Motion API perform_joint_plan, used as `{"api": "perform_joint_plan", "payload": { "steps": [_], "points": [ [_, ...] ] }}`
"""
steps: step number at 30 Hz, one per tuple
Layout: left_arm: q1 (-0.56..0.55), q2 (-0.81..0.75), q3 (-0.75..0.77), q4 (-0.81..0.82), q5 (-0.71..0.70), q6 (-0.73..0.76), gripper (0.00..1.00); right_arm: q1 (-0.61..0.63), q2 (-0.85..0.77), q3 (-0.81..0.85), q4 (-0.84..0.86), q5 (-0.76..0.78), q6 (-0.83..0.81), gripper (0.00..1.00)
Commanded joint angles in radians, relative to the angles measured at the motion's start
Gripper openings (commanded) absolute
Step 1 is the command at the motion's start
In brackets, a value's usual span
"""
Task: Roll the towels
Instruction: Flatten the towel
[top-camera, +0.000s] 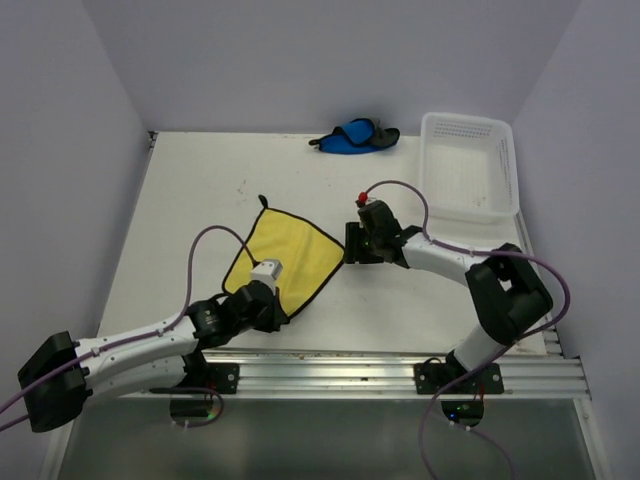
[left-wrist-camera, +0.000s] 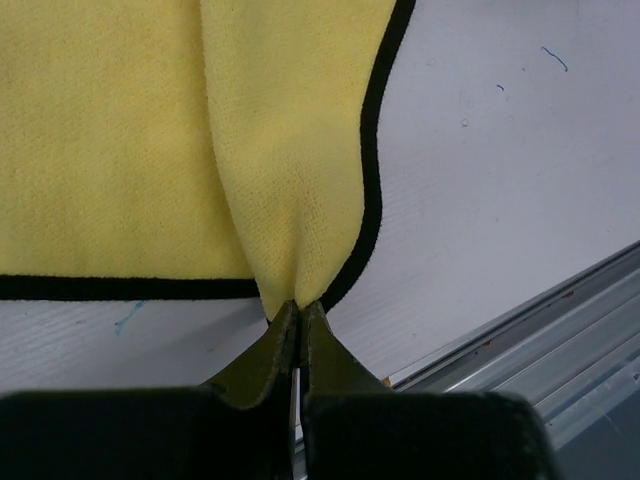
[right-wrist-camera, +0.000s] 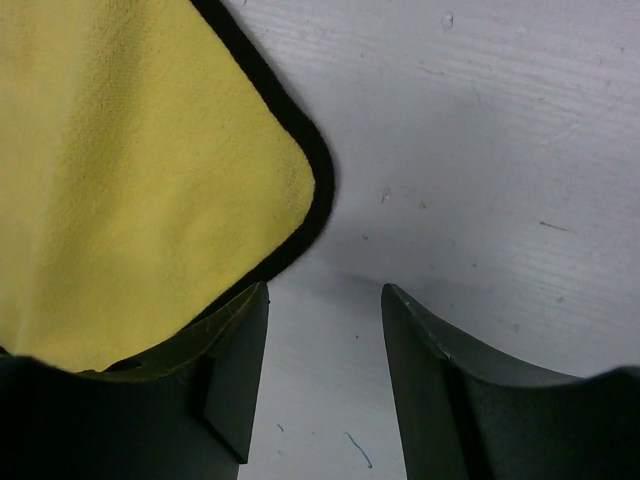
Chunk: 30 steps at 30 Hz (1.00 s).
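Observation:
The yellow towel (top-camera: 290, 255) lies spread flat on the table, one corner pointing towards the arms. My left gripper (top-camera: 279, 311) is shut on that near corner; in the left wrist view the yellow towel (left-wrist-camera: 290, 180) bunches into a fold that runs into the closed gripper (left-wrist-camera: 298, 306). My right gripper (top-camera: 349, 246) sits low at the towel's right corner. In the right wrist view it (right-wrist-camera: 325, 300) stands open over bare table, and the dark-edged corner of the yellow towel (right-wrist-camera: 150, 170) lies just beyond and over its left finger (right-wrist-camera: 235, 350). The blue towel (top-camera: 353, 136) lies crumpled at the table's far edge.
A white perforated basket (top-camera: 500, 180) stands at the back right of the table. A metal rail (top-camera: 380, 372) runs along the near edge, also seen as a rail (left-wrist-camera: 560, 320) in the left wrist view. Grey walls close in the table on three sides.

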Motion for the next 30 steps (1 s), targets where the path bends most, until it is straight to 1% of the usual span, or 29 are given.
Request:
{"api": "perform_joint_plan", "payload": {
  "steps": [1, 3, 7, 10, 14, 17, 18, 21, 23, 24, 26, 28, 30],
  "points": [
    [-0.015, 0.003, -0.002, 0.074, -0.033, 0.0, 0.0, 0.014, 0.064, 0.083, 0.02, 0.05, -0.026, 0.54],
    [-0.016, 0.008, -0.002, 0.074, -0.033, 0.003, 0.0, 0.021, 0.11, 0.105, 0.02, 0.053, -0.027, 0.54],
    [-0.021, 0.006, 0.0, 0.073, -0.027, 0.006, 0.0, 0.039, 0.178, 0.148, 0.007, 0.113, -0.03, 0.54],
    [-0.026, -0.002, -0.003, 0.071, -0.027, 0.006, 0.0, 0.044, 0.208, 0.165, 0.007, 0.125, -0.032, 0.51],
    [-0.03, -0.002, 0.0, 0.062, -0.026, 0.004, 0.0, 0.053, 0.251, 0.178, -0.007, 0.173, -0.037, 0.5],
    [-0.035, -0.003, -0.003, 0.064, -0.039, 0.003, 0.0, 0.071, 0.264, 0.186, -0.014, 0.188, -0.044, 0.41],
    [-0.036, 0.0, -0.005, 0.065, -0.046, 0.004, 0.0, 0.083, 0.264, 0.191, -0.037, 0.226, -0.055, 0.35],
    [-0.036, 0.011, 0.0, 0.062, -0.077, 0.012, 0.0, 0.134, 0.262, 0.206, -0.083, 0.291, -0.072, 0.35],
    [-0.038, 0.015, 0.007, 0.067, -0.092, 0.02, 0.0, 0.149, 0.265, 0.207, -0.098, 0.291, -0.069, 0.31],
    [-0.038, 0.017, 0.009, 0.068, -0.097, 0.02, 0.0, 0.153, 0.267, 0.204, -0.099, 0.294, -0.064, 0.27],
    [-0.038, 0.02, 0.018, 0.065, -0.109, 0.023, 0.0, 0.154, 0.265, 0.188, -0.094, 0.292, -0.061, 0.15],
    [-0.036, 0.02, 0.024, 0.062, -0.122, 0.027, 0.0, 0.154, 0.252, 0.175, -0.089, 0.289, -0.05, 0.12],
    [-0.038, 0.017, 0.023, 0.061, -0.148, 0.044, 0.0, 0.154, 0.238, 0.152, -0.077, 0.279, -0.043, 0.06]
  ]
}}
